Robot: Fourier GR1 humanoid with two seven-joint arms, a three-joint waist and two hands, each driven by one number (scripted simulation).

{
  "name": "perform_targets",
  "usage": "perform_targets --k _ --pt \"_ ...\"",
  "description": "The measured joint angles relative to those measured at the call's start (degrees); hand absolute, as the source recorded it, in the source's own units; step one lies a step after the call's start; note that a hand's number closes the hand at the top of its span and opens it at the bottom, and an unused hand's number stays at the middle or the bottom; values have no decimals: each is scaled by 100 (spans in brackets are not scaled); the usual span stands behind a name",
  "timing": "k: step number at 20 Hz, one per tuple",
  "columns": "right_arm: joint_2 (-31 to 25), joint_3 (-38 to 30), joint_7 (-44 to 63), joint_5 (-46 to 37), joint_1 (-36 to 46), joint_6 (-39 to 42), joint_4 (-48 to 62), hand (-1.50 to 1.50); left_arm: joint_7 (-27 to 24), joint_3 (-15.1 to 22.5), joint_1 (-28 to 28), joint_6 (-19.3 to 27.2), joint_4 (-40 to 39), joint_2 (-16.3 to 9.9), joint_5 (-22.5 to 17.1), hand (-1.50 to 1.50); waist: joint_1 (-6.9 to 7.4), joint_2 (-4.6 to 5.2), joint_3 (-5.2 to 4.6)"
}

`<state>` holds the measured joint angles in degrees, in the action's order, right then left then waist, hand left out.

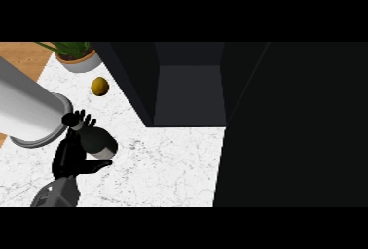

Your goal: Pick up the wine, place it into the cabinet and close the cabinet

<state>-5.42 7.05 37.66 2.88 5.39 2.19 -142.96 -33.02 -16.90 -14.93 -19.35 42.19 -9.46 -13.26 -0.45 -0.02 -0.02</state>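
One hand (72, 160) visible, the left | its fingers open around the dark wine bottle (92, 136) | bottle upright on white marble counter (165, 165), left of open dark cabinet (188, 92) | yellow fruit (100, 85) near potted plant (78, 57)

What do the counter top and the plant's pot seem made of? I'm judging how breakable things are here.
The white counter top looks like polished marble, given its fine grey veining. The small round grey pot looks like matte ceramic or stone; its plain, dull surface leaves that open.

White veined marble counter (165, 165), glossy dark glass wine bottle (97, 141), matt dark cabinet (188, 92), smooth grey forearm (25, 109).
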Motion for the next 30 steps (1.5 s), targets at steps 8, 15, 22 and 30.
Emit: perform_targets --k 8,15,22,30 --pt "-5 11 112 17 13 -4 -7 -150 -529 187 -177 -491 -433 -67 132 150 -10 -9 10" --pt "57 49 243 -1 234 -130 16 -150 -1111 550 -269 -23 -336 -135 716 150 -5 -28 29" --pt "24 -86 154 9 100 -40 18 -150 -767 641 382 198 771 -68 598 150 53 -30 20" --pt "97 9 125 13 -10 -13 13 -150 -684 716 1067 609 2161 20 617 150 55 -19 7"
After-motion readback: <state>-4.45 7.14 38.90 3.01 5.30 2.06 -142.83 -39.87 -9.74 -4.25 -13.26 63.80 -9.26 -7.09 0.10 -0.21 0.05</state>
